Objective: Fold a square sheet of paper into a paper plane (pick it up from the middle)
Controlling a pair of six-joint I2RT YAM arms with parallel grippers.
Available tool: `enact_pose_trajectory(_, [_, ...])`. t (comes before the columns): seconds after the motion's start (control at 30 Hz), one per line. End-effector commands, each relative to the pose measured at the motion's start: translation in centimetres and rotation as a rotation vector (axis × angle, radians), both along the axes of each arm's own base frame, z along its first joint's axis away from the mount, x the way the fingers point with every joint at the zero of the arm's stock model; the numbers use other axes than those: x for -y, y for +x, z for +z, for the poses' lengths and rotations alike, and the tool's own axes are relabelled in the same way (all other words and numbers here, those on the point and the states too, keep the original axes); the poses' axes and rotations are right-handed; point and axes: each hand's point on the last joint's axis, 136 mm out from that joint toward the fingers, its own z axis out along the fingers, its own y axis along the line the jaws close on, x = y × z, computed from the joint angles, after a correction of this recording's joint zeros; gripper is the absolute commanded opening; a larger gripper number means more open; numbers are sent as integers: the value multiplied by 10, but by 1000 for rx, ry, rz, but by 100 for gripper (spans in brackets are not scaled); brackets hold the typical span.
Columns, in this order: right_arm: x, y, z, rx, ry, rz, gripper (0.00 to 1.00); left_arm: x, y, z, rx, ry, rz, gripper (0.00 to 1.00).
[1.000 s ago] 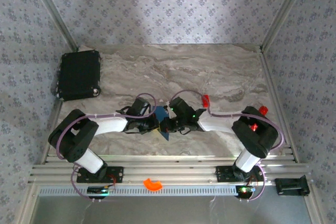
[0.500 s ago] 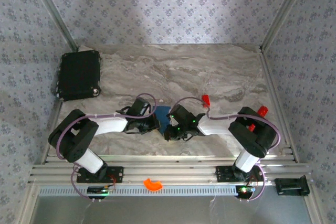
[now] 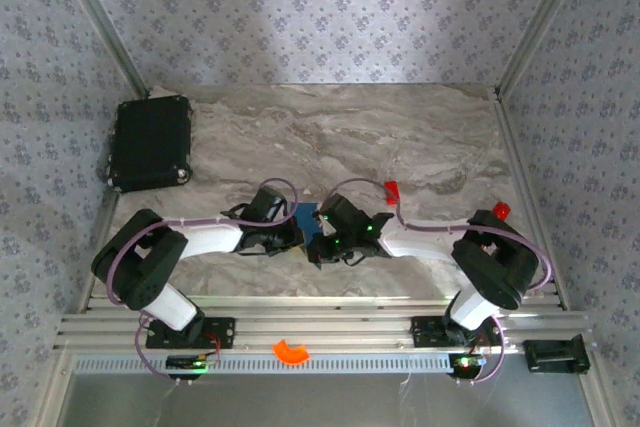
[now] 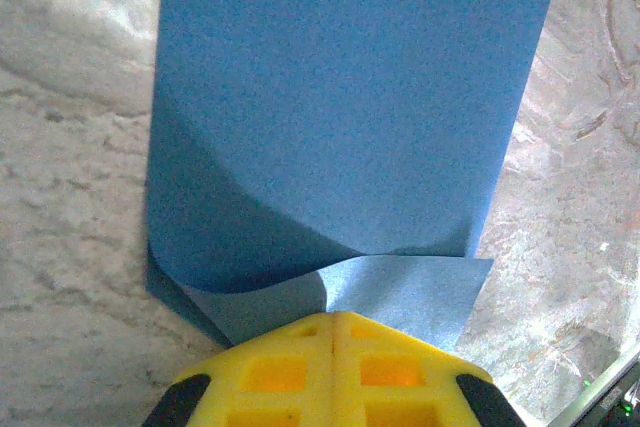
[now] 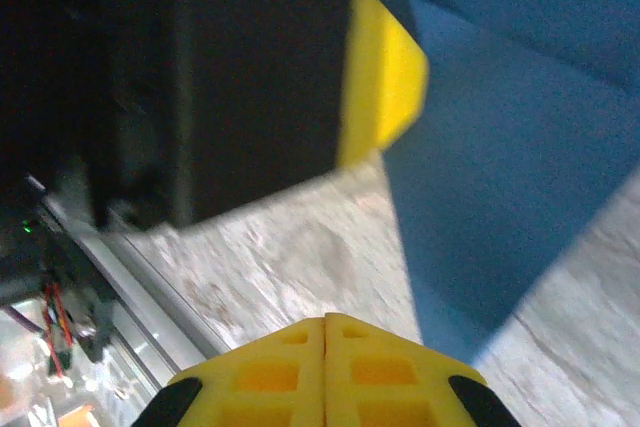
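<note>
Paper [image 3: 305, 214]: blue, folded into a strip, on the table [image 3: 400, 137] at near centre, between the two wrists. From above just a small patch is visible, so its heading there is unclear.

Left wrist view: the paper's [image 4: 350, 97] long axis runs straight away from the fingers and its far end is cut off. The near edge is curled up, with a paler flap.

Left gripper [image 4: 335, 347] [image 3: 298, 239]: clenched, pinching that flap.

Right gripper [image 5: 325, 347] [image 3: 318, 247]: clenched with nothing between the tips, over bare table just beside the paper's [image 5: 520, 177] corner.
</note>
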Motion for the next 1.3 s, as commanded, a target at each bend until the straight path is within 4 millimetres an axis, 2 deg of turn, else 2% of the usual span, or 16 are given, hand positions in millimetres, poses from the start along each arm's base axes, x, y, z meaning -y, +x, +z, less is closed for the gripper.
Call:
enact_pose_trajectory(0.0, [-5, 3, -17, -22, -43, 11, 8, -26, -14, -27, -49, 130, 17, 2])
enact_pose_trajectory(0.17, [9, -6, -43, -77, -87, -1, 9, -27, -15, -29, -51, 137, 19, 2])
enact_pose_trajectory(0.4, [37, -41, -47, -129, -45, -23, 11, -30, -16, -32, -54, 149, 25, 0])
enact_pose_trajectory(0.5, [52, -50, -52, -145, -42, -52, 11, -31, -17, -34, -58, 151, 25, 0])
enact_pose_trajectory(0.57, [55, -51, -48, -144, -29, -57, 11, -30, -17, -34, -60, 149, 23, 0])
enact_pose_trajectory(0.63, [51, -49, -34, -132, 6, -54, 10, -29, -17, -33, -60, 146, 22, 0])
enact_pose_trajectory(0.77, [35, -31, 4, -43, 99, -60, 4, -29, -16, -32, -56, 141, 28, 0])
enact_pose_trajectory(0.83, [30, -20, 9, -32, 102, -69, 2, -28, -15, -31, -53, 137, 30, 0])
enact_pose_trajectory(1.0, [10, 7, 3, -35, 64, -68, 1, -27, -15, -30, -53, 135, 30, 0])
enact_pose_trajectory(1.13, [0, 16, -13, -67, 34, -71, 1, -27, -14, -29, -50, 137, 30, 0])
enact_pose_trajectory(1.27, [22, 10, -47, -129, -73, -114, 2, -25, -12, -26, -41, 129, 26, 0])
